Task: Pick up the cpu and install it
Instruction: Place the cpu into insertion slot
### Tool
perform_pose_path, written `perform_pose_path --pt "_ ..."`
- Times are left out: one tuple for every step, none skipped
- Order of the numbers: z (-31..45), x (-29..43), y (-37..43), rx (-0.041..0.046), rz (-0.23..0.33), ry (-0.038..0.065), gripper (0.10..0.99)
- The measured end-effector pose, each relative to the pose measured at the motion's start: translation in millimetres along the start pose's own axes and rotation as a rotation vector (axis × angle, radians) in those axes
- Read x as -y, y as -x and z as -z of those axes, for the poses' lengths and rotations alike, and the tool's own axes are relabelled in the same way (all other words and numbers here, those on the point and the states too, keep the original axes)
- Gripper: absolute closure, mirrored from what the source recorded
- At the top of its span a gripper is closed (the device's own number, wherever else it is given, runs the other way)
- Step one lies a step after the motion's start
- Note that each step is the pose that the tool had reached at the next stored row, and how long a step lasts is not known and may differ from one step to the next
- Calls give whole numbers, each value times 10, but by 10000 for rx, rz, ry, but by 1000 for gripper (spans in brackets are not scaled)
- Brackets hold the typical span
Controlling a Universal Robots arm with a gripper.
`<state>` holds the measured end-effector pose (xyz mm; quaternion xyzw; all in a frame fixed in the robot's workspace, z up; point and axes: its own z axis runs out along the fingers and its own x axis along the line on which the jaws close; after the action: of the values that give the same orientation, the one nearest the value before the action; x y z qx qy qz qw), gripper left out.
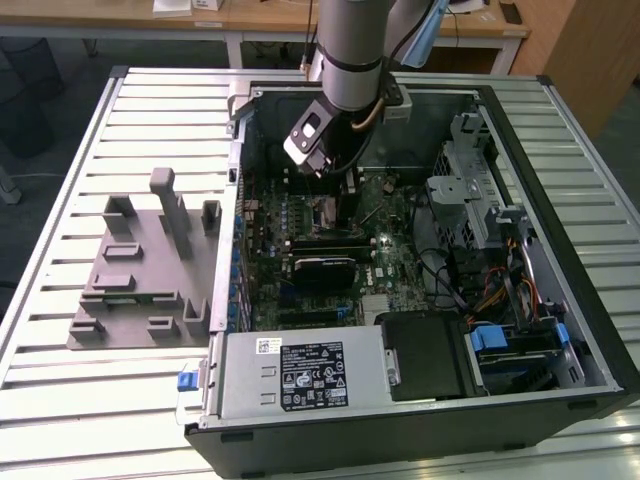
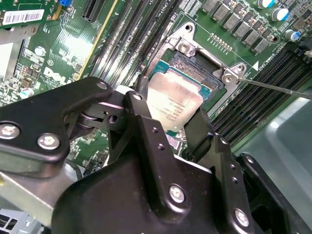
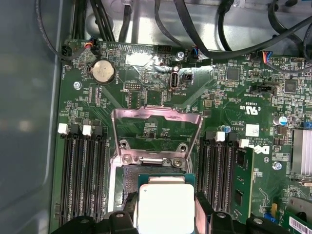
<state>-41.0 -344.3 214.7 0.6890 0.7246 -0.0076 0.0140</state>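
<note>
The arm reaches down into the open computer case [image 1: 420,445], and the pincer [image 1: 338,180] hangs low over the motherboard [image 1: 395,250], near the case's back wall. In both wrist views the pincer [image 2: 165,112] [image 3: 165,214] stands wide around the cpu [image 2: 174,103] [image 3: 165,204]. One black finger [image 2: 139,97] presses one edge of the chip and its partner presses the opposite edge, with the silvery top facing up between them.

The cpu sits squarely over the socket [image 3: 146,175], directly beneath the pincer's tips (whether it already rests in the socket or hangs just clear of it, I can't tell from here). Just beyond the tips the metal load plate [image 3: 156,122] stands flipped open. Banks of black memory slots [image 3: 80,170] run along either flank of the pincer. Farther out past the load plate a round coin cell [image 3: 103,71] lies on the board.

Well away from the pincer, outside the case, a grey moulded fixture [image 1: 140,270] lies on the slatted table [image 1: 60,200].
</note>
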Motion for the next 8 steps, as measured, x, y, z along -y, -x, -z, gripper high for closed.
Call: perform_pose_path --pt "-3 0 0 2 -1 5 545" --pt "-6 0 -1 4 -1 8 545" --pt "-10 0 -1 7 -2 10 545" --pt "-12 0 -1 10 -2 12 545" --pt "-16 0 -1 10 -2 13 545" --pt "-20 0 -3 9 -3 14 545" --pt "-25 1 -7 13 -4 13 545" --pt "-28 0 -12 23 -4 12 545"
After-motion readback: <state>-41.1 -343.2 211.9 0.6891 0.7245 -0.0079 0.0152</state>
